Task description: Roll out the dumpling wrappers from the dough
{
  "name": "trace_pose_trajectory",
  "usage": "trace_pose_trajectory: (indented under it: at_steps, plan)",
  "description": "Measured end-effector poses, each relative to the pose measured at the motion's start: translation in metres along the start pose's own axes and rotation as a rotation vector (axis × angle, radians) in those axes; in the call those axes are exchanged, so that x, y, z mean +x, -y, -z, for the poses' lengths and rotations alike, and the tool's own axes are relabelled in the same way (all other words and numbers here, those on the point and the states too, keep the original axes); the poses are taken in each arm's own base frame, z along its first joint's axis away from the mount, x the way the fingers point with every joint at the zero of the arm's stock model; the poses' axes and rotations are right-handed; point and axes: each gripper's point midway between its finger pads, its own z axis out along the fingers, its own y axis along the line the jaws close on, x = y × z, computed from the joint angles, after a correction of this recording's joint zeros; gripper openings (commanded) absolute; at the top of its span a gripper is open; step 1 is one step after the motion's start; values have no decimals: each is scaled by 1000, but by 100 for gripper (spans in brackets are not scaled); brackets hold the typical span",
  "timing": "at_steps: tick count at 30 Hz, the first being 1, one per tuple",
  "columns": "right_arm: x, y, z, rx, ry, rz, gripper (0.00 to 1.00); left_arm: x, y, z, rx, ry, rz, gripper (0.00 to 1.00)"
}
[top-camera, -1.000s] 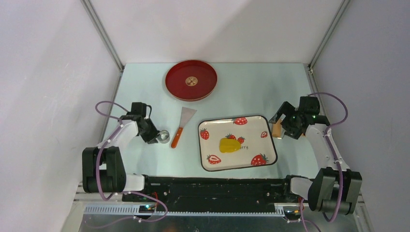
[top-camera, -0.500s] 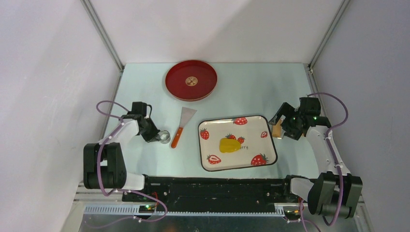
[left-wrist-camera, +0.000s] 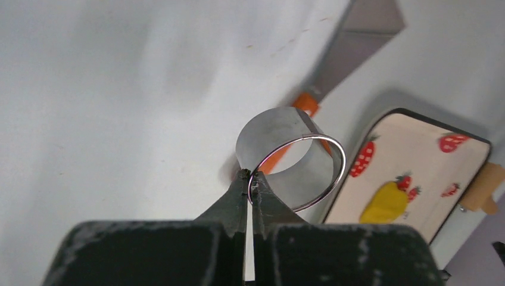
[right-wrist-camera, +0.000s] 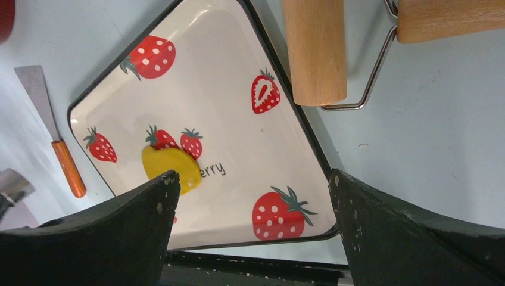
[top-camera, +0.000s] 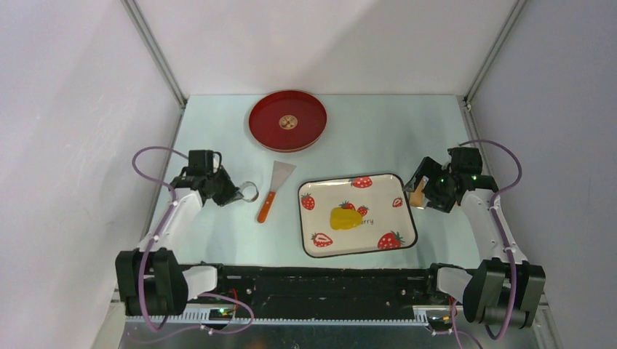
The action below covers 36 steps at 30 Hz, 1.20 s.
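Left wrist view: L gripper shut tight, pinching thin wall of metal ring cutter; orange-handled scraper lies behind it. Right wrist view: R gripper wide open, holding nothing, above strawberry tray. Yellow dough, an irregular flat patch, lies on tray near its middle, beside printed strawberries. Wooden roller sits by tray's rim.

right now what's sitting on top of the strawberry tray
Only a bright-yellow flattened dough lump, near the middle of the white strawberry-printed tray. It hides the start of the printed word.
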Motion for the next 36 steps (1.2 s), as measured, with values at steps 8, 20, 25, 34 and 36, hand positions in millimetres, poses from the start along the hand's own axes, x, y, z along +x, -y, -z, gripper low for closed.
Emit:
trace_pose_trajectory:
  at_steps: [8,20,25,34,36]
  plan:
    - [15,9,-9,29,-88,57,98,11,76,25,169,4,-133,0]
    - [32,24,-24,91,-184,62,99,116,184,7,233,-203,-411,0]
    - [34,25,-26,95,-194,61,99,157,203,-8,216,-268,-496,0]
    - [34,25,-26,94,-194,66,99,197,219,-24,201,-316,-587,0]
    - [34,25,-26,94,-195,67,99,200,217,-27,193,-321,-592,0]
